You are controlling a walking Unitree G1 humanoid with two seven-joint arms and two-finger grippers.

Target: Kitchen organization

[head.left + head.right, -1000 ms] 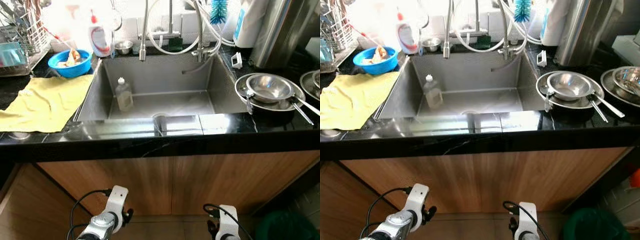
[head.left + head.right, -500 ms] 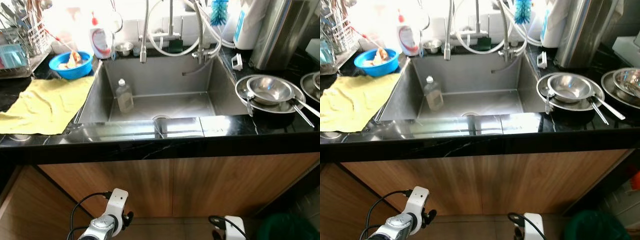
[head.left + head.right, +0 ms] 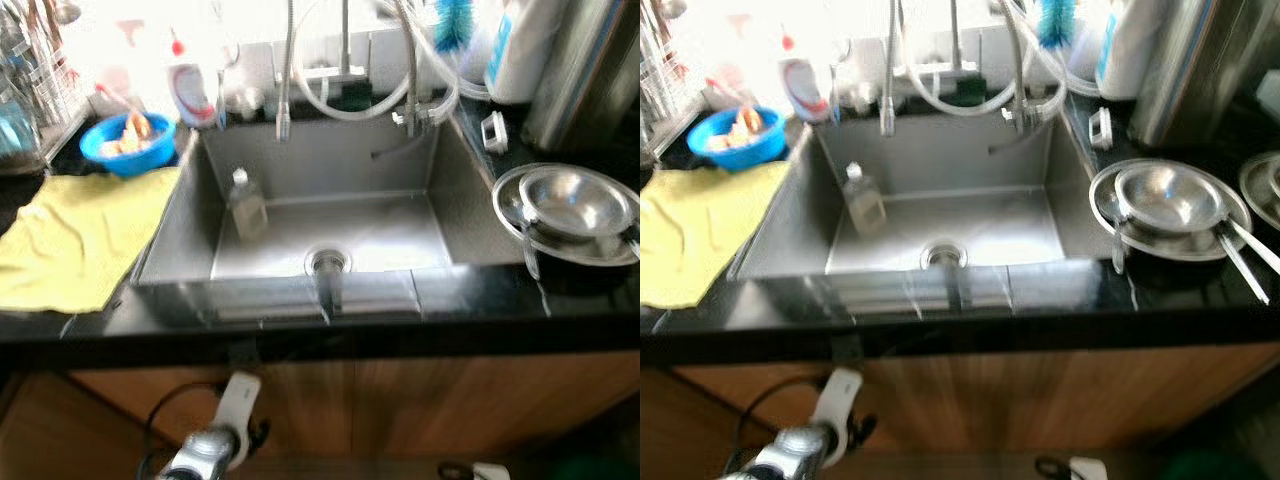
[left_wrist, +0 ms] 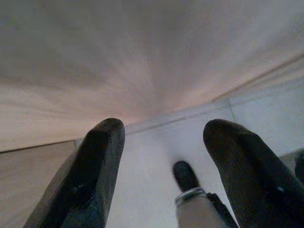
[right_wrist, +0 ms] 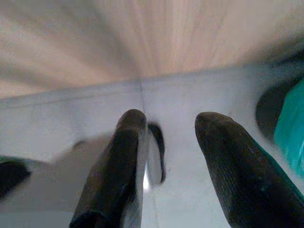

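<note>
A steel sink is set in a black counter straight ahead. A clear soap bottle stands inside the sink at its left. A steel bowl rests on a steel plate at the right with a spoon beside it. A yellow cloth lies on the counter at the left, and a blue bowl with food scraps sits behind it. My left gripper hangs low before the wooden cabinet front, open and empty. My right gripper also hangs low over the pale floor, open and empty.
A dish rack stands at the far left. A red-capped detergent bottle, taps with hoses and a blue brush line the back. A large steel vessel stands at the back right. A green bin stands on the floor.
The whole view has shifted and blurred, so the camera has moved closer over the sink; the drain now shows. My right arm sits lower in the picture. Nothing on the counter has moved.
</note>
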